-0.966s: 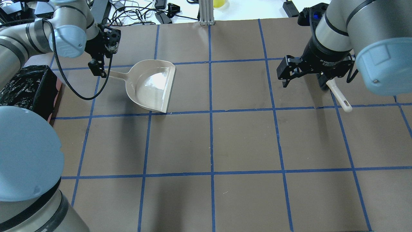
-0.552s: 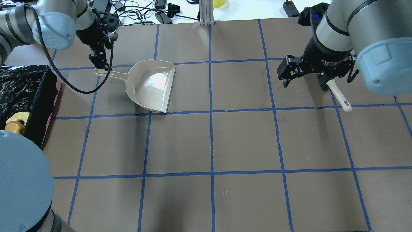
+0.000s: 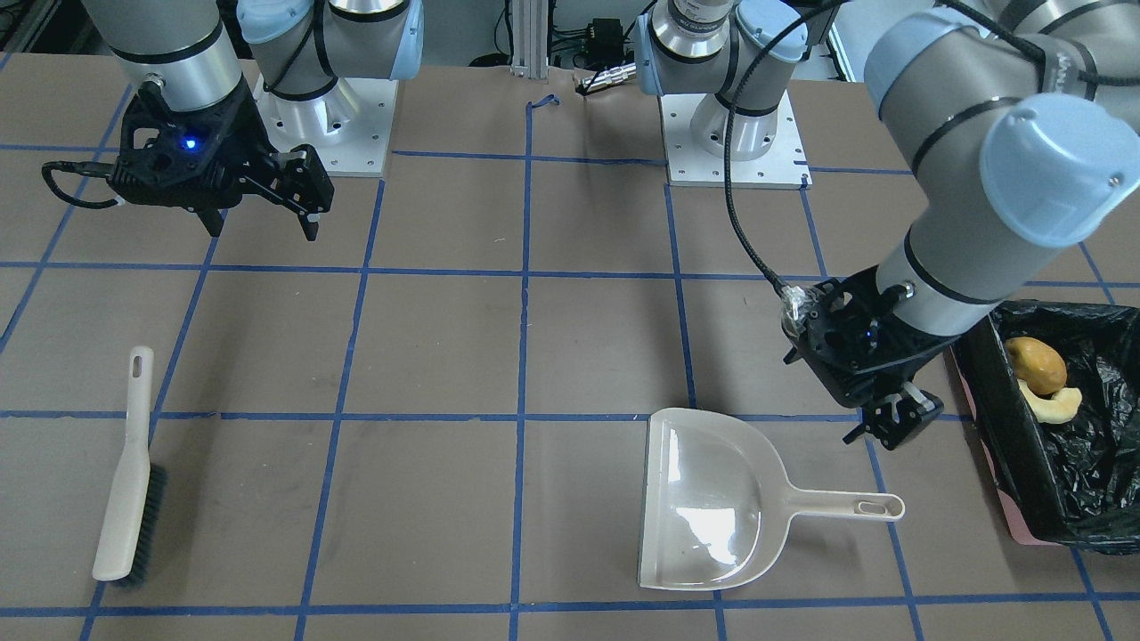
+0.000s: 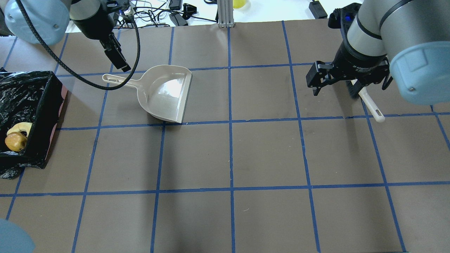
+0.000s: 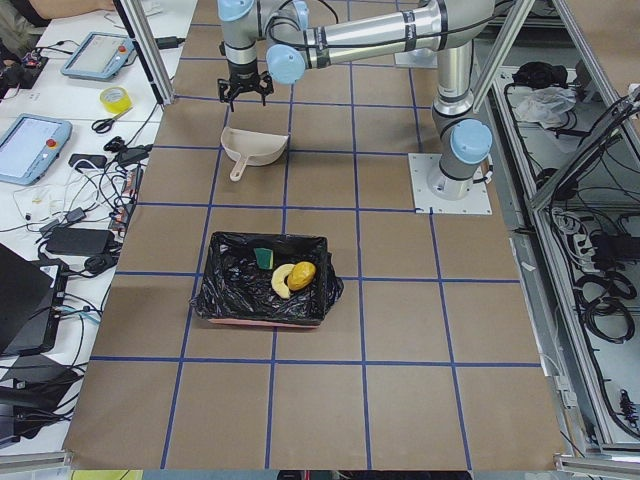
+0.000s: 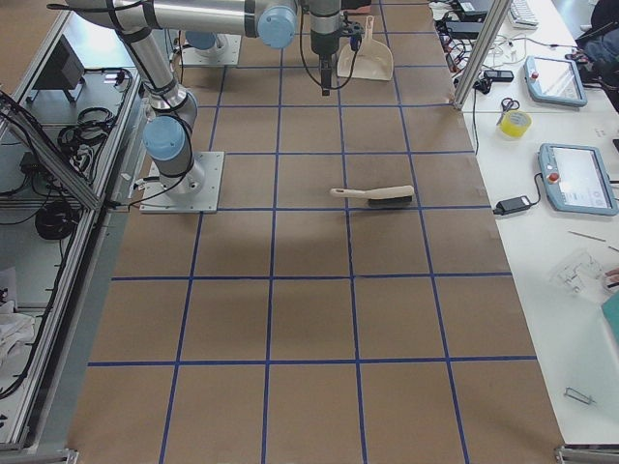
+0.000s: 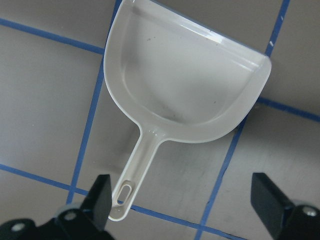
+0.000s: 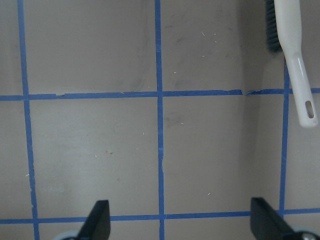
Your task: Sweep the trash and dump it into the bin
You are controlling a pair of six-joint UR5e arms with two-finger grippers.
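The bin (image 4: pixel 42 105), pinkish with a black bag liner, stands at the table's left end. In it lie the golden-brown lump (image 4: pixel 14 141) and the tan bread piece (image 4: pixel 19 127). The sponge wedge (image 5: pixel 263 258) shows inside it only in the exterior left view. The beige dustpan (image 4: pixel 165 93) lies empty on the table. My left gripper (image 4: pixel 117 56) is open and empty, raised above and just beyond the dustpan's handle (image 7: pixel 132 185). My right gripper (image 4: pixel 334 84) is open and empty, above the table beside the brush (image 4: pixel 369 102).
The brush (image 3: pixel 129 472) lies flat on the brown paper, bristles to one side. Blue tape lines grid the table. Cables, tablets and a tape roll (image 5: pixel 115 99) sit on the white bench beyond the far edge. A metal post (image 4: pixel 225 14) stands at the far edge.
My left gripper has risen and drawn back from the dustpan handle toward the far edge. The left arm has swung off the bin, uncovering the trash inside. The right gripper has barely moved.
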